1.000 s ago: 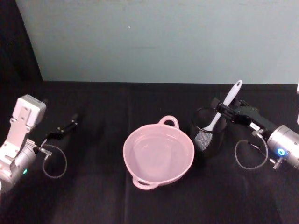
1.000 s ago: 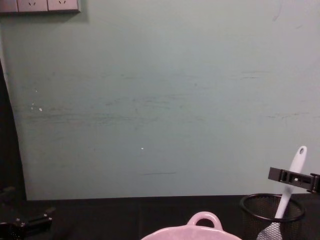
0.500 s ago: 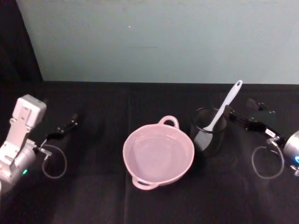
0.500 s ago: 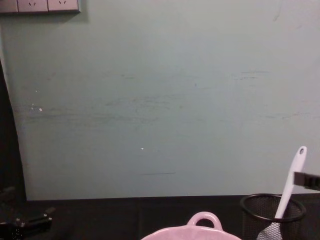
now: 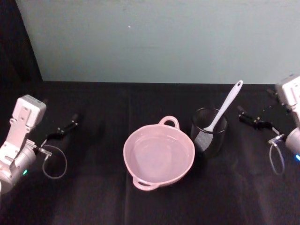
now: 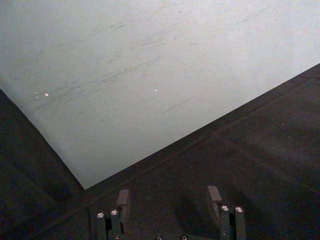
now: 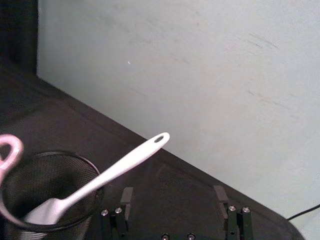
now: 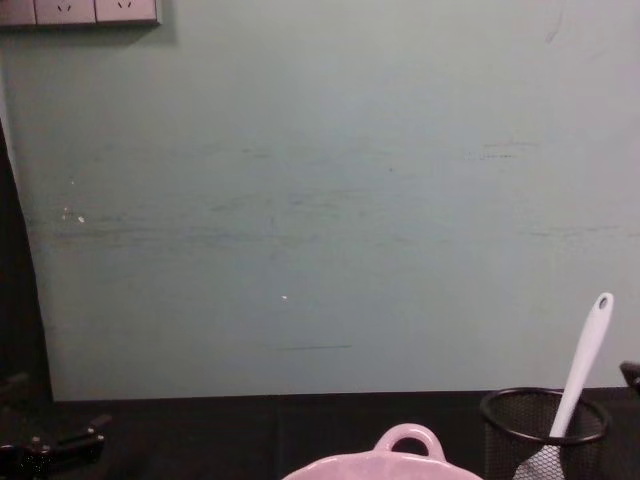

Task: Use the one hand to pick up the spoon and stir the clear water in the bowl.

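Just left of the right gripper (image 5: pixel 249 118), whose fingers stand apart holding nothing, the spoon (image 5: pixel 224 107) leans untouched in the mesh cup (image 5: pixel 209 137), beside the bowl (image 5: pixel 158 154).

The right gripper (image 5: pixel 248 117), which a second ago reached in to the handle of the white spoon (image 5: pixel 224 108) standing in the black mesh cup (image 5: pixel 209 132), has drawn back toward the right edge of the table. Its fingers are spread apart and hold nothing, now well clear of the spoon's handle.
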You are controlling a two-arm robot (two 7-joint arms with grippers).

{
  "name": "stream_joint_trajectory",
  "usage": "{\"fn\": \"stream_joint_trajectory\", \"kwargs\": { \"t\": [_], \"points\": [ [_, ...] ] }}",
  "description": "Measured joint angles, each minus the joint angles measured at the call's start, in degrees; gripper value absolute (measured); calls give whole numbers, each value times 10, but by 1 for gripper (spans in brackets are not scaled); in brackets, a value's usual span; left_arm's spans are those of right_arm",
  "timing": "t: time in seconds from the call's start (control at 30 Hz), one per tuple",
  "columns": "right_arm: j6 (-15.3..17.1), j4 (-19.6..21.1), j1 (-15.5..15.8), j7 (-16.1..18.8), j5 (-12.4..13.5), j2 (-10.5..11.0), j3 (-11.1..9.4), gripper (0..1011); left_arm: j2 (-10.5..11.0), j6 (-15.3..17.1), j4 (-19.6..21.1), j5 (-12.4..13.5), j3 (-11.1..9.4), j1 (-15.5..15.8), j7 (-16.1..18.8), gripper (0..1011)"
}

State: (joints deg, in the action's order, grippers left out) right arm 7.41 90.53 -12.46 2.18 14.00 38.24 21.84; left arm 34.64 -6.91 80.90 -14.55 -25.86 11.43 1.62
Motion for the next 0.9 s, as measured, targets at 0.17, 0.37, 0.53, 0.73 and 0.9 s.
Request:
{"fn": "stream_joint_trajectory", "kwargs": {
  "t": [0.17, 0.37, 0.53, 0.73, 0.9],
  "points": [
    [-21, -66, -28, -3, -27, -34, 16, 1004, 0, 0, 0, 0, 0, 0, 0, 1005],
    [-43, -119, -29, 18, -2, -60, 2, 1004, 0, 0, 0, 0, 0, 0, 0, 1005],
    [-55, -138, -26, 31, 11, -72, -9, 1004, 0, 0, 0, 0, 0, 0, 0, 1005],
    [-54, -140, -25, 33, 10, -75, -11, 1004, 0, 0, 0, 0, 0, 0, 0, 1005],
    [-55, -140, -25, 34, 13, -74, -11, 1004, 0, 0, 0, 0, 0, 0, 0, 1005]
  ]
}}
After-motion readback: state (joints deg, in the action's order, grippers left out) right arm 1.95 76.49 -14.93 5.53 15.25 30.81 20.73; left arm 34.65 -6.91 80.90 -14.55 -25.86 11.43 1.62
